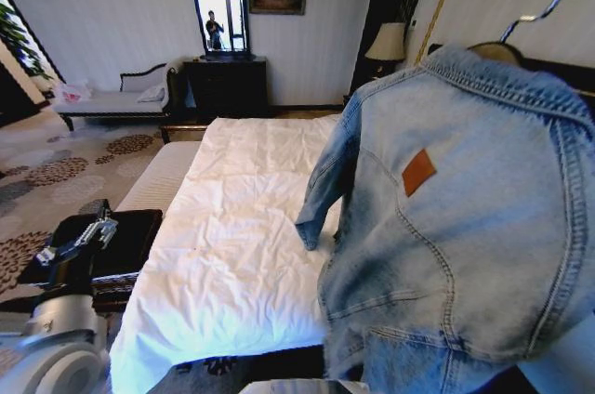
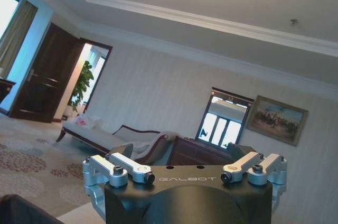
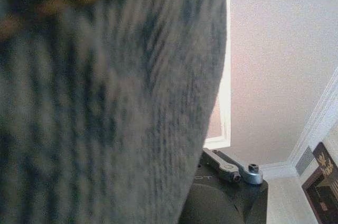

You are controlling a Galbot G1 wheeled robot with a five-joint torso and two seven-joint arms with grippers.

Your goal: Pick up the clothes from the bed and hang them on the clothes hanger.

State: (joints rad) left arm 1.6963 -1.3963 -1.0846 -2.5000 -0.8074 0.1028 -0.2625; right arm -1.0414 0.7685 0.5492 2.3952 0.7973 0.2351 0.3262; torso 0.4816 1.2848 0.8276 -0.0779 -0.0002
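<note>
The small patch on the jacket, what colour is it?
Brown, on the light blue denim jacket; the head view shows it best.

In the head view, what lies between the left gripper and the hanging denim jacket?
Only the bed's white duvet lies between the left gripper and the denim jacket in the head view; that stretch of bedding is bare.

Daylight pours from a tall bright window [image 1: 220, 11] and washes the white quilted duvet [image 1: 232, 227] to a bluish glare — the room's lines bow toward the edges. The light blue washed-denim jacket [image 3: 100, 92], pressed against the right gripper's fingers [image 3: 232, 168], is badly blurred.
</note>
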